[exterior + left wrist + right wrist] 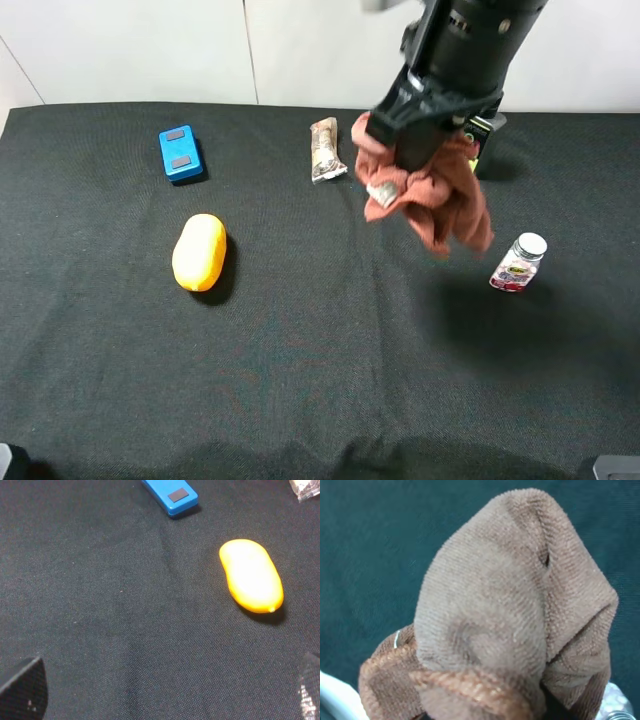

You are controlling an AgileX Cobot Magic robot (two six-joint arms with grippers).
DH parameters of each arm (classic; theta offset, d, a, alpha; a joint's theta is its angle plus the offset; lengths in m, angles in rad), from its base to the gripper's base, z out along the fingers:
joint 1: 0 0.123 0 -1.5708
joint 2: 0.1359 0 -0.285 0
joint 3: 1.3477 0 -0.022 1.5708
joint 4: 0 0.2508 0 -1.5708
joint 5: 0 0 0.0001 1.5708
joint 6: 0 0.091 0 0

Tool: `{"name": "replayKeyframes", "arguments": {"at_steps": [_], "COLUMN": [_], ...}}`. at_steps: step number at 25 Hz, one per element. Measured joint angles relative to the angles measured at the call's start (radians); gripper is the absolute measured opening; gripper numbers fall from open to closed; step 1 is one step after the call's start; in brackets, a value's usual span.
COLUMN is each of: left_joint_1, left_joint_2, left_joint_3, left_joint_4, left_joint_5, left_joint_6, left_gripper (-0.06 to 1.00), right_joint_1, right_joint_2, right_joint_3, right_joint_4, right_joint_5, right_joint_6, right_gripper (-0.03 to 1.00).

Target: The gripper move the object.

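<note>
My right gripper (412,150) is shut on a brown towel (432,192) and holds it in the air over the right part of the black table; the cloth hangs in folds below the jaws. In the right wrist view the towel (510,615) fills the frame and hides the fingers. My left gripper shows only as two dark fingertips (22,687) at the picture's edges, spread wide apart and empty above the cloth, with a yellow mango-shaped object (251,575) lying ahead of it.
On the black tablecloth (320,350) lie the yellow object (199,252), a blue box (180,153), a wrapped snack bar (325,149) and a small bottle with a white cap (519,262). A green-and-black item (482,132) sits behind the right arm.
</note>
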State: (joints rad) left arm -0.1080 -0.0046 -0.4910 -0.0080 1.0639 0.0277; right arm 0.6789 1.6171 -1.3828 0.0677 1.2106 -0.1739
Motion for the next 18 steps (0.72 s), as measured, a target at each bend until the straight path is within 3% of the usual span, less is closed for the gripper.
{"name": "replayKeyframes", "arguments": {"at_steps": [18], "left_joint_1": [0.000], "left_joint_2": [0.000], "left_joint_3": [0.000], "left_joint_4": [0.000], "left_joint_5": [0.000], "left_joint_6": [0.000], "left_gripper": [1.00], "right_joint_1": [-0.250], "right_joint_2": [0.000], "right_joint_3": [-0.010], "right_joint_4": [0.005], "right_joint_5": [0.004], "right_joint_6": [0.050], "right_gripper": [0.08]}}
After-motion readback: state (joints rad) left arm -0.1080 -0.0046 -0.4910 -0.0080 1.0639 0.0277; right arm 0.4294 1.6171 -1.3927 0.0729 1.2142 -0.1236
